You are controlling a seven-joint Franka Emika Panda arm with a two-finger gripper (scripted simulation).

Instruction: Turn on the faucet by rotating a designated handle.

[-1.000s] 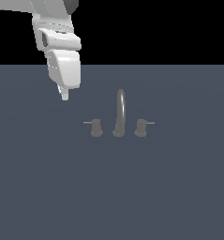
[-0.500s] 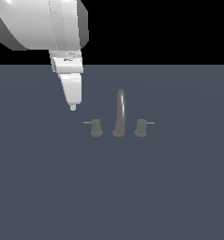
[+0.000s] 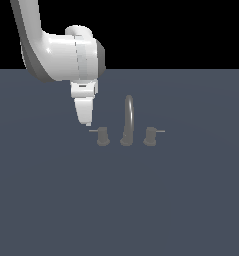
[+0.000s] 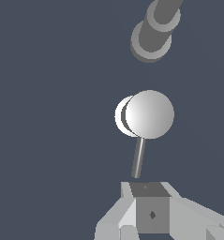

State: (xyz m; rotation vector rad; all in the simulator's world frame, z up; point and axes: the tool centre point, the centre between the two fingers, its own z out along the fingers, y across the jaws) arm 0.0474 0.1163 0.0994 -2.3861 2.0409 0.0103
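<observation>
One handle (image 3: 102,136) on the grey floor (image 3: 119,210), just beside the spout (image 3: 128,118) on the exterior view's left, rod lever (image 4: 138,156) pointing away from the spout, gripper (image 3: 88,123) poised just above the lever's tip, fingers together.

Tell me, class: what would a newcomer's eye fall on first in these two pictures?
The big white arm entering from the exterior view's upper left, its gripper pointing down just above the tip of the handle's rod lever. Next, the small grey faucet mid-scene with its tall arched spout. In the wrist view, the handle's bright round top stands out.
</observation>
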